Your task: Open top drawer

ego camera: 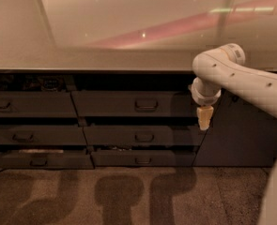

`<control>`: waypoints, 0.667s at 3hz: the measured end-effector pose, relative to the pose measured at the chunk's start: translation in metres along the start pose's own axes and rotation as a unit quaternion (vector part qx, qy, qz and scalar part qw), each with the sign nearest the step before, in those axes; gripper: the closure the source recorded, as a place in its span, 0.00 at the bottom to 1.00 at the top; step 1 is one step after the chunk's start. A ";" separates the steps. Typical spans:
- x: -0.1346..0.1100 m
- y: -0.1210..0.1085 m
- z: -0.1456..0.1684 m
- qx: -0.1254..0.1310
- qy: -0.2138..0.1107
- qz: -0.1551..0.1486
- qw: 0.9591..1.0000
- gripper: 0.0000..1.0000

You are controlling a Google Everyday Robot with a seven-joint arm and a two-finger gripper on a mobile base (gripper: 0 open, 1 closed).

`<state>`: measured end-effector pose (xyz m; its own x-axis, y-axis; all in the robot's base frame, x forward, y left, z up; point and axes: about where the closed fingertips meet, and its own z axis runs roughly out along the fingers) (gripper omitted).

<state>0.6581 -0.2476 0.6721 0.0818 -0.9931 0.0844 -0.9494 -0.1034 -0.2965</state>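
The top drawer (110, 104) is the wide dark grey front in the middle column, just under the counter, with a small loop handle (146, 105) at its centre. Its front sits in line with the neighbouring fronts, with a dark gap above it. My gripper (204, 119) hangs pointing down from the white arm (232, 76), just past the drawer's right end and level with its lower edge. It is well to the right of the handle and holds nothing that I can see.
A pale counter top (105, 57) runs above the drawers. More grey drawers lie below (110, 136) and to the left (30, 104); the lowest ones (39, 159) stick out slightly. A plain dark panel (241, 135) stands to the right. Brown carpet (128, 196) covers the floor.
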 end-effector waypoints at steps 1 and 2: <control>0.010 -0.005 0.020 -0.039 0.023 0.010 0.999 0.00; 0.010 -0.005 0.020 -0.039 0.023 0.010 0.999 0.00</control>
<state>0.6698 -0.2583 0.6558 0.0502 -0.9911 0.1234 -0.9714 -0.0771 -0.2245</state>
